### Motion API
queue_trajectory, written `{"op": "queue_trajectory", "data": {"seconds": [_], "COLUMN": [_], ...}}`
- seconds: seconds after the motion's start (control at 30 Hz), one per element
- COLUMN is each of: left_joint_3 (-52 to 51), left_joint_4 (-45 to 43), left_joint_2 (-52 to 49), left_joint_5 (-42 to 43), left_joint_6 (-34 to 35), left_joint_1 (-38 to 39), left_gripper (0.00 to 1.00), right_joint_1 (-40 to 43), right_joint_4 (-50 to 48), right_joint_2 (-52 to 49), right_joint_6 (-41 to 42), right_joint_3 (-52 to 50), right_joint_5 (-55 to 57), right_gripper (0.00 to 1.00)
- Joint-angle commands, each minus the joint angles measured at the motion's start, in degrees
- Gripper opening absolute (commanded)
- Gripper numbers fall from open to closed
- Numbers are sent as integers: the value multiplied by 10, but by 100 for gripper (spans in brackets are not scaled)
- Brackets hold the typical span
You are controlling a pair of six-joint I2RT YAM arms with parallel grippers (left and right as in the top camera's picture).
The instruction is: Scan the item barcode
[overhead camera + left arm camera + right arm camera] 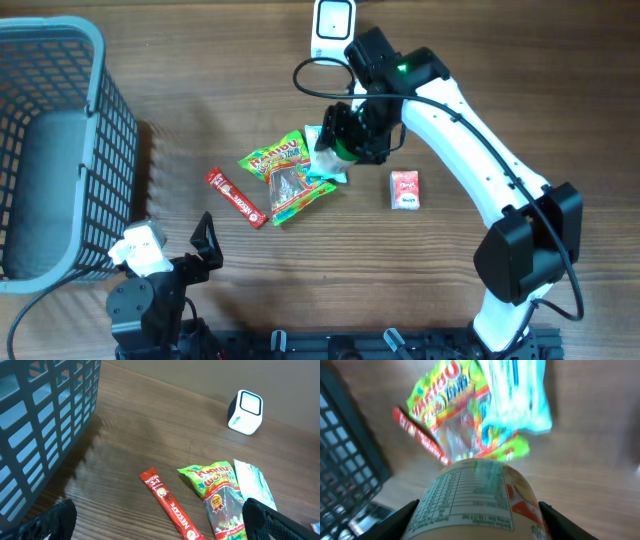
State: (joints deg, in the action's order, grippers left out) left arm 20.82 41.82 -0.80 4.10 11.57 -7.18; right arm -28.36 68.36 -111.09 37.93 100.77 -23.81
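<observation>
A wooden counter (520,90) carries a grey basket (110,150) at the left, a white scanner (332,22) at the far edge, and loose snacks in the middle: a gummy bag (285,170), a red stick (235,197), a pale blue packet (327,172) and a small red pack (405,189).

The jar (480,500) is off the counter, pinched between the 2 fingers of the right claw (350,130), above the blue packet. In the wrist view its nutrition panel faces the camera; no barcode shows there, and motion blur hides the rest.

The scanner lies just beyond the right claw, toward the far edge, with its face turned up. So the move likely turns on this: the jar is near the scanner, but whichever side bears the barcode probably has to be rolled to face it. I cannot tell the jar's long axis from above.

The left claw (208,245) is spread wide and empty, at the near edge, well apart from the scanner.
</observation>
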Motion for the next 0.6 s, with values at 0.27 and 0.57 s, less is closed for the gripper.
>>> {"op": "queue_trajectory", "data": {"seconds": [0.27,0.57], "left_joint_3": [-2,-2], "left_joint_4": [-1,-1], "left_joint_2": [3,3], "left_joint_5": [-6,-6], "left_joint_6": [-9,-9], "left_joint_1": [3,3], "left_gripper": [100,100], "right_joint_1": [-1,-1], "right_joint_4": [-219,-408], "right_joint_2": [10,-30], "right_joint_6": [-76,-136], "right_joint_3": [12,7], "right_joint_5": [254,356], "right_gripper": [52,53]}}
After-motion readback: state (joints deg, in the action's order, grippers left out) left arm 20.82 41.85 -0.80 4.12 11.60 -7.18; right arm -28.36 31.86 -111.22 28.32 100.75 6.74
